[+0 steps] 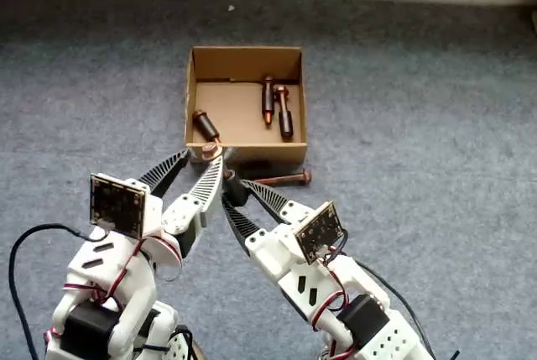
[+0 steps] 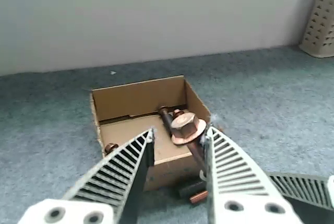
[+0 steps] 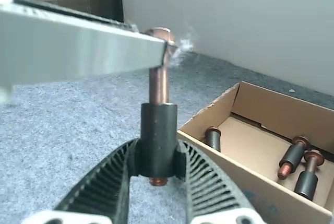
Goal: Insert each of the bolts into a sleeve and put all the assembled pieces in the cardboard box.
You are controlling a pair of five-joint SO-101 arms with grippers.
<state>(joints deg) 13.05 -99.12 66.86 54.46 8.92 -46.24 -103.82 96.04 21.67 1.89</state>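
Your right gripper [image 3: 156, 152] pinches the hard, likely slippery sleeve [image 3: 158, 130] in the middle of the high view, just below the cardboard box [image 1: 245, 54], with your left gripper [image 2: 179, 131] partly open at the bolt [image 3: 158, 83] head, so keep your grip on the sleeve's middle.

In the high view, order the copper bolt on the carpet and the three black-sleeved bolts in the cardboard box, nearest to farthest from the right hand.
1. Copper bolt, on the carpet.
2. Black-sleeved bolt, left in the cardboard box.
3. Two black-sleeved bolts on its right: too close to call.

Copper bolt [image 3: 158, 80], black sleeve [image 3: 157, 135], plain brown cardboard box [image 1: 243, 62], mottled grey carpet [image 1: 419, 125], white arms [image 1: 117, 293]
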